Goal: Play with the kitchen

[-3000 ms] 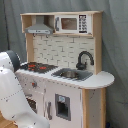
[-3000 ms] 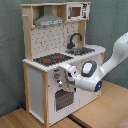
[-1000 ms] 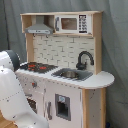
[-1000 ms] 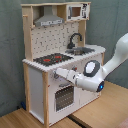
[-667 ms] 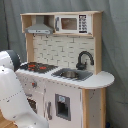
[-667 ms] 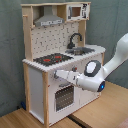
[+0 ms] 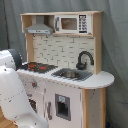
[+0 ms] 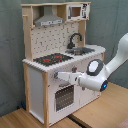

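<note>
standing nearest in the second exterior view: white arm, reaching from the second exterior view's right toward the kitchen. its gripper sits against the kitchen's front, at the band just under the stovetop and just above the oven door. state of the jaws: cannot tell; they are too small and merged with the white front panel, and no held item can be made out.

in the first exterior view the arm fills the lower left corner, in front of the kitchen's lower cabinet; gripper hidden there.

kitchen: tall, white and light wood, upright on a wooden floor, in front of a grey curtain. items, front to back, placed relative to the stovetop:
- oven door, below it, with a window.
- cupboard door with dark panel, below the sink in the first exterior view.
- stovetop, black with red rings.
- sink, just beside it, on the same counter.
- black faucet, behind the sink, curved.
- tiled white backsplash, behind it.
- grey hood, directly above it.
- microwave on the top shelf, beside the hood, above the sink.
</note>
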You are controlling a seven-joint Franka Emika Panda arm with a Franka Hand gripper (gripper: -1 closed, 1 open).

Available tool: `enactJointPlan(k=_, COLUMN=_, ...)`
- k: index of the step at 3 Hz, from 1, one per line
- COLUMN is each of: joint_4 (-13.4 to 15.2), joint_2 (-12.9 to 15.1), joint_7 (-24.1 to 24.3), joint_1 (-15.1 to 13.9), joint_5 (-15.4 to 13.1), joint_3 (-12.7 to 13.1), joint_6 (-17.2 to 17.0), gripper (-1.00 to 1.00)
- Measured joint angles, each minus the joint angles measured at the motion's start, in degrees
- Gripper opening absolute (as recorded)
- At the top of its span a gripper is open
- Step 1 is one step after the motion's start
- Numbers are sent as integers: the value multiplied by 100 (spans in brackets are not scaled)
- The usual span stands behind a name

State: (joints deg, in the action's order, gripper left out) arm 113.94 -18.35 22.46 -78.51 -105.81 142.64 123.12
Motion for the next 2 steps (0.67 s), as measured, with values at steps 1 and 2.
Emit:
enactJointPlan(k=1, joint_4=196, joint_2=207, joint_7=-571, joint_1=98, joint_5=0, joint_3=0, joint_6=-176, gripper=100)
enactJointPlan(k=2, joint_4=420, joint_2=415, joint_7=-1017, joint_1=196, joint_5=0, joint_3=1, joint_6=-386, gripper=100)
